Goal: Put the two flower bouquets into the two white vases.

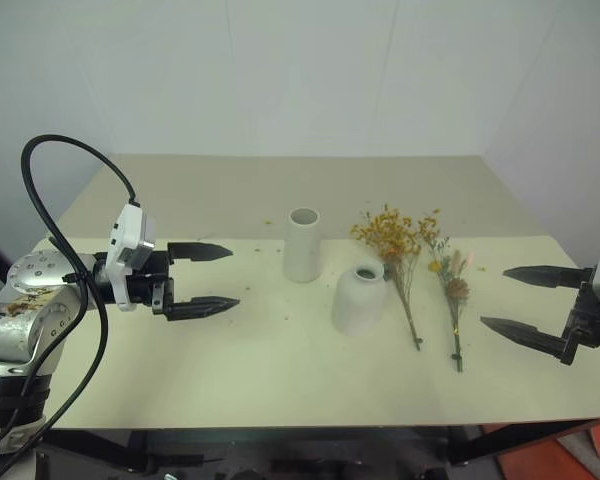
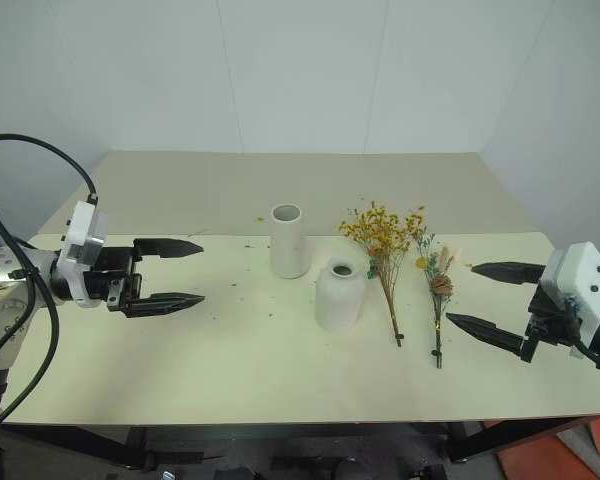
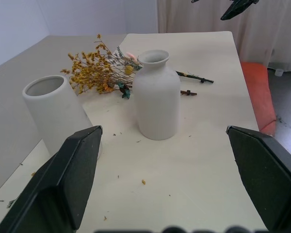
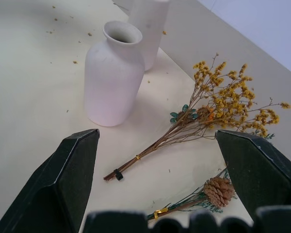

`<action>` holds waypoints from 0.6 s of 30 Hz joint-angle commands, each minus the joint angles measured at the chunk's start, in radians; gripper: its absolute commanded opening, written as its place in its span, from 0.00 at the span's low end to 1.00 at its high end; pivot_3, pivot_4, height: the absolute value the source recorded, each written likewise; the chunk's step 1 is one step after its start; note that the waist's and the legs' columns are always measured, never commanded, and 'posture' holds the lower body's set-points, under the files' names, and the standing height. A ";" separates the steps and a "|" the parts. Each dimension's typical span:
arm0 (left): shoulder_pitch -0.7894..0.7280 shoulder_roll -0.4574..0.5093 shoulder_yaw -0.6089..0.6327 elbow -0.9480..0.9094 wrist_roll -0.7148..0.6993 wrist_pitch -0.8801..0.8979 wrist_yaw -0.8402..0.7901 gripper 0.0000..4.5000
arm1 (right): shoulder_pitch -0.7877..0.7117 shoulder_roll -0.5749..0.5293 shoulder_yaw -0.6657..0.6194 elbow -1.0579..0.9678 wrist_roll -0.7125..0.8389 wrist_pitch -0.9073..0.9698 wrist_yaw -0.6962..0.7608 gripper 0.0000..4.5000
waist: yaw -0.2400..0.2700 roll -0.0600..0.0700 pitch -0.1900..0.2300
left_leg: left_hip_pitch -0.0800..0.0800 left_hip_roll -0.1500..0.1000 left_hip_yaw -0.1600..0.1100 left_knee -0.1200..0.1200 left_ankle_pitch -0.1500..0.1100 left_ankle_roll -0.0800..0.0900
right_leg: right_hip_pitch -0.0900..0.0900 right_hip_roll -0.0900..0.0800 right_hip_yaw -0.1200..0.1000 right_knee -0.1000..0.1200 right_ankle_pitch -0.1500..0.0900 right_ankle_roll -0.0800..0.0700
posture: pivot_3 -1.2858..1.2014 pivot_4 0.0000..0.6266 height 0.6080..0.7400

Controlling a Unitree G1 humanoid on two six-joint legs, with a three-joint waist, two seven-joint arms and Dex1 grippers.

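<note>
A pale tabletop (image 1: 230, 340) is observed carrying all four task items, none of which is held. The tall cylindrical vase (image 1: 302, 245) is found standing upright near the middle of the tabletop, its mouth empty. The shorter bell-shaped vase (image 1: 359, 298) is found upright just beside it, nearer the robot and slightly toward the right, also empty. The bushy orange-yellow bouquet (image 1: 397, 252) is noted lying flat just to the right of the bell-shaped vase, blossoms pointing away from the robot and stem ends toward it. The sparse bouquet with a pinecone (image 1: 454, 295) is noted lying flat just to the right of the bushy one, roughly parallel to it, the two heads close together. Small flecks of dried petal are seen scattered over the tabletop. The left gripper (image 1: 212, 278) is held above the tabletop well to the left of the vases, its fingers spread apart and grasping nothing. The right gripper (image 2: 490, 298) is held to the right of the sparse bouquet, apart from it, its fingers likewise released and empty.
</note>
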 commanded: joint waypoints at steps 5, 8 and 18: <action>-0.054 0.018 0.021 -0.017 -0.056 0.047 -0.001 1.00 | -0.002 -0.005 -0.032 -0.027 0.000 -0.015 -0.017 0.99 | 0.000 0.000 0.000 | 0.000 0.000 0.000 0.000 0.000 0.000 | 0.000 0.000 0.000 0.000 0.000 0.000 | 0.52 0.24 1.00; -0.088 0.018 0.000 -0.002 -0.050 0.063 -0.005 1.00 | -0.003 -0.001 -0.034 -0.034 0.005 -0.008 -0.030 0.99 | 0.000 0.000 0.000 | 0.000 0.000 0.000 0.000 0.000 0.000 | 0.000 0.000 0.000 0.000 0.000 0.000 | 0.52 0.24 1.00; -0.393 -0.107 -0.238 0.145 0.098 0.075 -0.009 1.00 | -0.118 -0.009 0.137 -0.026 -0.139 0.210 -0.339 0.99 | 0.004 0.000 0.000 | -0.002 -0.001 0.000 0.005 0.000 0.000 | 0.000 0.000 0.000 0.003 0.000 0.000 | 0.52 0.24 1.00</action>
